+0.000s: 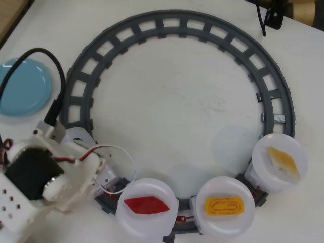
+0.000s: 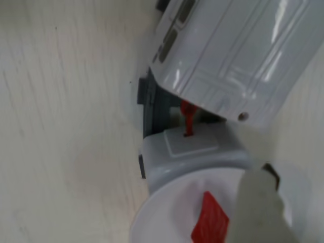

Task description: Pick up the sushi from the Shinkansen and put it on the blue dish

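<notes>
The sushi (image 1: 147,205) is a flat red diamond lying on the first white plate (image 1: 132,223) behind the Shinkansen (image 1: 77,135). In the overhead view my arm covers most of the white train, which stands on the grey track at the lower left. In the wrist view the train's body (image 2: 238,55) fills the upper right, with the sushi (image 2: 210,225) on its plate below. My gripper (image 1: 114,185) hangs over the train's rear, just left of the sushi, open and holding nothing. One blurred white finger (image 2: 258,207) shows beside the sushi. The blue dish (image 1: 23,86) sits at the far left.
A grey circular track (image 1: 172,23) rings the table's middle. Two more white plates follow on the track, one with a yellow rolled piece (image 1: 224,206) and one with a pale orange piece (image 1: 283,162). A black cable (image 1: 55,76) loops from the arm past the blue dish.
</notes>
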Motion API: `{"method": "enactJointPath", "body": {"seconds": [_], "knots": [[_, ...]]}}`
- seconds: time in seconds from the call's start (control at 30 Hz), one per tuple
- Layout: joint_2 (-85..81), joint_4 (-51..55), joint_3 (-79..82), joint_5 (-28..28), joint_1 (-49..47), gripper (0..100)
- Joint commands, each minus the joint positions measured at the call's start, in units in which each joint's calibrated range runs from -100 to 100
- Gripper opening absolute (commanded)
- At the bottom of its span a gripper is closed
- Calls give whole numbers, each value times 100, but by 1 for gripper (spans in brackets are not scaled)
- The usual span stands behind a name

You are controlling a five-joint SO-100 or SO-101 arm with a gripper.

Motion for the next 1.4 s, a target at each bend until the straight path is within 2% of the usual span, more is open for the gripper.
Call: {"method": "enactJointPath", "body": {"seconds": [0.0, 0.3, 0.8, 1.37], "knots": [[5, 83, 135, 30, 88, 24], [72, -579, 1028, 30, 96, 24], [80, -902, 1127, 25, 70, 24], [271, -681, 1118, -27, 52, 24]]}}
